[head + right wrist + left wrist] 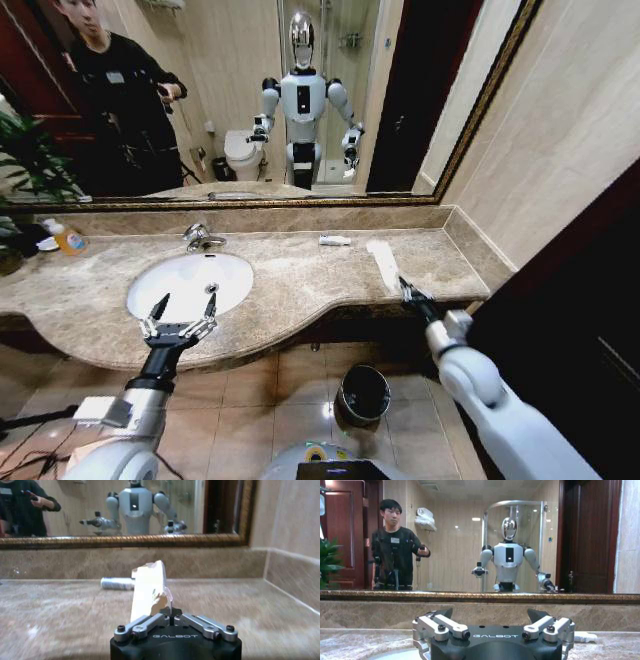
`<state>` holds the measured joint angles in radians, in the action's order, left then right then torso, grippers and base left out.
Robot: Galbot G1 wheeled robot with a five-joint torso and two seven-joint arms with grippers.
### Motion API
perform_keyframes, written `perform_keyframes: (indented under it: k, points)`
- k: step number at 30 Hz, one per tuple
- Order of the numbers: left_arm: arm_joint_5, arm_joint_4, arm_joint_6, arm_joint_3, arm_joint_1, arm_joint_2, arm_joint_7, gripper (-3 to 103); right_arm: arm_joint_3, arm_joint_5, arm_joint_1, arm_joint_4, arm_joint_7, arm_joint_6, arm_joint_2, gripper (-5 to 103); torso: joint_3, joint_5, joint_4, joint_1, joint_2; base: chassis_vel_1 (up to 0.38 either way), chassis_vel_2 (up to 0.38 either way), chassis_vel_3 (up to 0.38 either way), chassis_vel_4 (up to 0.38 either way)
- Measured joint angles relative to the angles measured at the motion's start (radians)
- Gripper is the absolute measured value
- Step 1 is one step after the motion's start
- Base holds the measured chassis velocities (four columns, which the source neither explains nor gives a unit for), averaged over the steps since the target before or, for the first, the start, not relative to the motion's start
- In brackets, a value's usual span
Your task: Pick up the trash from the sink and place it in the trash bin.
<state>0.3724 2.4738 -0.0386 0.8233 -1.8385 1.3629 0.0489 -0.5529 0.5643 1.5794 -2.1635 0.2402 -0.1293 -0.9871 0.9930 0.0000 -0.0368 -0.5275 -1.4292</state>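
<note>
Bathroom vanity: beige-brown marble countertop (300, 270) under a wide mirror (250, 90), white oval sink (190, 283) with chrome tap (200, 237) set into it; trash bin (363, 393) on the tiled floor below the counter edge, between the two arms and nearer the right one; right gripper (407, 287) sits at the counter's front edge with jaws pinched together on the near end of a long white sachet (149, 590), which runs away from the fingertips toward the mirror wall and, in the right wrist view, tilts up off the marble; a small white tube (335, 240) lies beyond the sachet's far end, close to the backsplash, apart from it; left gripper (182, 313) hovers over the near rim of the sink, fingers spread wide, holding nothing; basin directly ahead of it looks bare from the head view, no leftovers made out inside; orange-yellow bottle (68, 238) well off beyond the sink on the left side, not part of the job; judged step: grasp on the sachet made, carry to bin pending; next move calls for lifting clear of the counter edge, swinging back and down over the bin, releasing only once above the rim; risk: thin sachet held by its tip may slip or flop.
</note>
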Motion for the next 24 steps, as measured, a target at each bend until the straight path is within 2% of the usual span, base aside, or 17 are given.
perform_keyframes:
  k: [2,4,6,12,18,24]
  points:
    - [0.000,0.000,0.000,0.000,0.000,0.000,0.000,100,-0.017,-0.017,0.121,-0.027,-0.002,0.049,-0.036,0,0.000,-0.0002,0.0001,0.000,0.000,0.000,0.000,0.000,0.000]
    - [0.000,0.000,0.000,0.000,0.000,0.000,0.000,100,-0.019,-0.026,0.145,-0.028,-0.005,0.063,-0.045,0,0.000,-0.0001,0.0001,0.000,0.000,0.000,0.000,0.000,0.000]
    - [0.000,0.000,0.000,0.000,0.000,0.000,0.000,100,-0.019,-0.076,0.215,-0.020,-0.022,0.127,-0.079,0,0.000,0.0000,0.0002,0.000,0.000,0.000,0.000,0.000,0.000]
    - [0.000,0.000,0.000,0.000,0.000,0.000,0.000,100,0.003,-0.180,0.280,0.059,-0.036,0.241,-0.138,0,0.000,0.0000,0.0001,0.000,0.000,0.000,0.000,0.000,0.000]
    - [0.000,0.000,0.000,0.000,0.000,0.000,0.000,100,0.035,-0.215,0.279,0.149,-0.037,0.283,-0.165,0,0.000,-0.0003,0.0001,0.000,0.000,0.000,0.000,0.000,0.000]
    - [0.000,0.000,0.000,0.000,0.000,0.000,0.000,100,0.124,-0.267,0.141,0.441,-0.030,0.301,-0.208,0,0.000,0.0002,0.0001,0.000,0.000,0.000,0.000,0.000,0.000]
